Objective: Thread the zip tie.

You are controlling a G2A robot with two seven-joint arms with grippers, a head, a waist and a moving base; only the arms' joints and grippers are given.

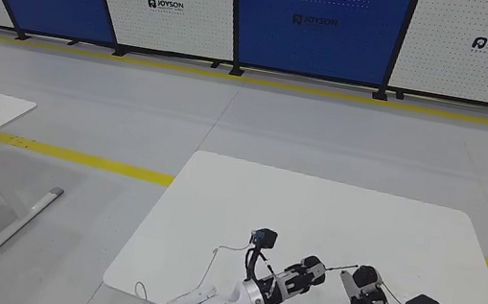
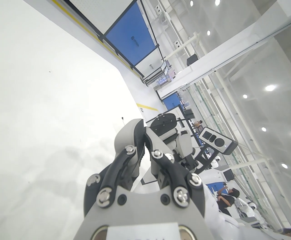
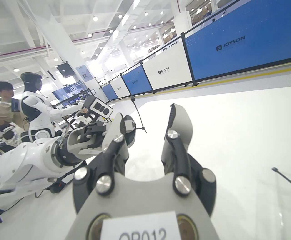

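A thin black zip tie (image 3: 138,114) runs roughly level from the pinched fingers of my left gripper (image 3: 131,127) toward my right gripper. In the left wrist view the left gripper (image 2: 144,130) is shut, and the zip tie's head (image 2: 122,118) pokes out just past one finger. My right gripper (image 3: 147,112) is open, facing the left one, with the zip tie just beyond the gap between its fingers and untouched. From above, the left gripper (image 1: 312,268) and right gripper (image 1: 361,275) sit close together near the table's front edge, the zip tie (image 1: 339,265) spanning between them.
The white table (image 1: 312,212) stretches away bare behind the grippers. A second black zip tie (image 3: 281,173) lies on the table off to the right gripper's side. Blue and white partition panels (image 1: 314,23) stand across the floor beyond.
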